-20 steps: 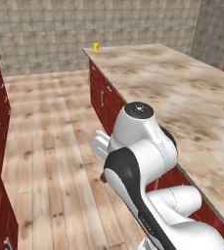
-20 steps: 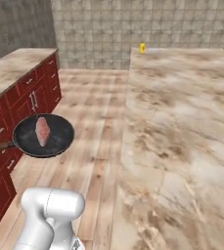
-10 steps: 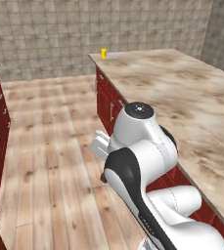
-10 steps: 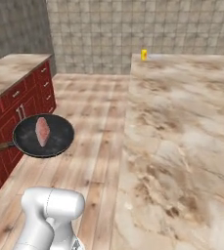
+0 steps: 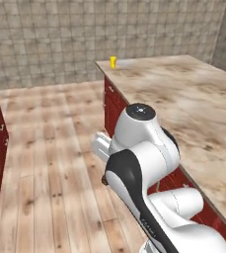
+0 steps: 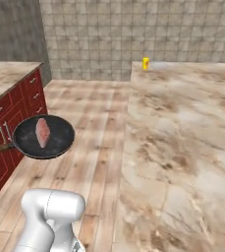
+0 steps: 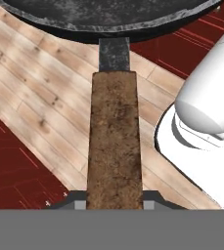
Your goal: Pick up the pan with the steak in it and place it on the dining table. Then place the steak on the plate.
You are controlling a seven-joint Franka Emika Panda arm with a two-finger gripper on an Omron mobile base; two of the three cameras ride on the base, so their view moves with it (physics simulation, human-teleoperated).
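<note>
The black pan (image 6: pixel 55 142) hangs level over the wooden floor, left of the dining table (image 6: pixel 182 142), with the pinkish-red steak (image 6: pixel 43 132) lying in its middle. Its brown handle (image 6: pixel 0 147) runs to the left edge of the right base view. In the hand view my gripper (image 7: pixel 114 202) is shut on the handle (image 7: pixel 114 136), a dark fingertip on each side, and the pan's rim (image 7: pixel 113 22) fills the top. The dining table's marbled top (image 5: pixel 183 99) stretches along the right of the left base view. The plate is faintly in view at the table's far end.
A small yellow object (image 6: pixel 145 63) stands at the table's far corner (image 5: pixel 113 61). Red cabinets (image 6: pixel 11 115) under a marbled countertop (image 6: pixel 6 78) line the left side. Wooden floor (image 5: pixel 55 148) runs between cabinets and table. A tiled wall closes the back.
The whole scene has shifted in both base views, so the base has driven; the table and yellow object sit closer. The pan with the steak keeps its place relative to the arm.
</note>
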